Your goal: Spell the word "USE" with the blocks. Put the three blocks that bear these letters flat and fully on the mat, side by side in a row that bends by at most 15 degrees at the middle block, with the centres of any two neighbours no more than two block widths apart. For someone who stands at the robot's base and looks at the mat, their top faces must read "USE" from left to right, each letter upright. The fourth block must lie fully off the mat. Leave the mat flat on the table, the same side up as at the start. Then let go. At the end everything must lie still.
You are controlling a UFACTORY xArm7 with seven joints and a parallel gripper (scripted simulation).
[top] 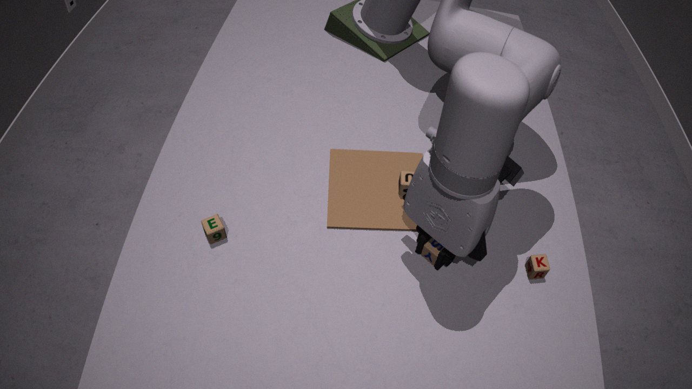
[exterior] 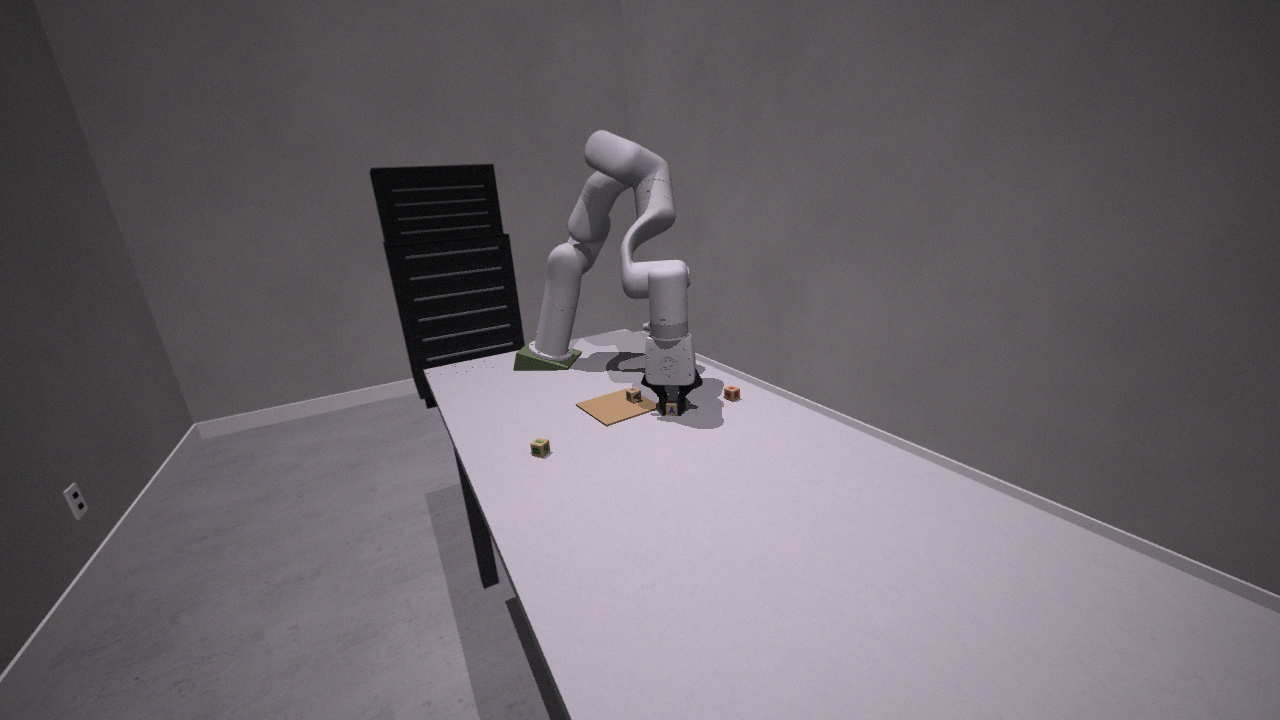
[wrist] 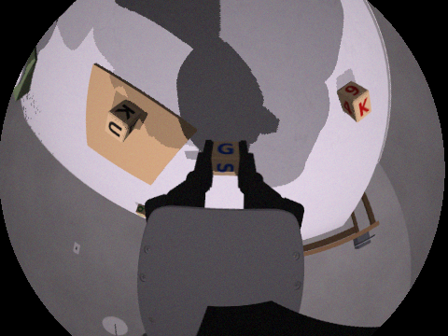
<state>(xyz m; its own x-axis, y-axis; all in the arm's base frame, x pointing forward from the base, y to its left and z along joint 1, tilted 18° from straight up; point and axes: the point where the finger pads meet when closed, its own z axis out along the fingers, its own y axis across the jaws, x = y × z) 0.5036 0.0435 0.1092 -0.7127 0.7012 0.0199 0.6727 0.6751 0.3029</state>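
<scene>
My gripper (top: 438,254) is shut on the S block (top: 432,251), a wooden cube with blue letters, just off the tan mat's (top: 368,188) near right corner. In the wrist view the S block (wrist: 226,157) sits between the black fingers, S on top and G on the side facing the camera. I cannot tell whether it is touching the table. The U block (top: 406,182) stands on the mat near its right edge, partly hidden by my wrist; it also shows in the wrist view (wrist: 126,119). The E block (top: 213,228), green letters, lies far left on the table. The K block (top: 537,266), red letters, lies off the mat to the right.
The arm's green base (top: 374,28) is at the far end of the table. A black slatted cabinet (exterior: 447,273) stands behind the table. The table edges run straight down both sides.
</scene>
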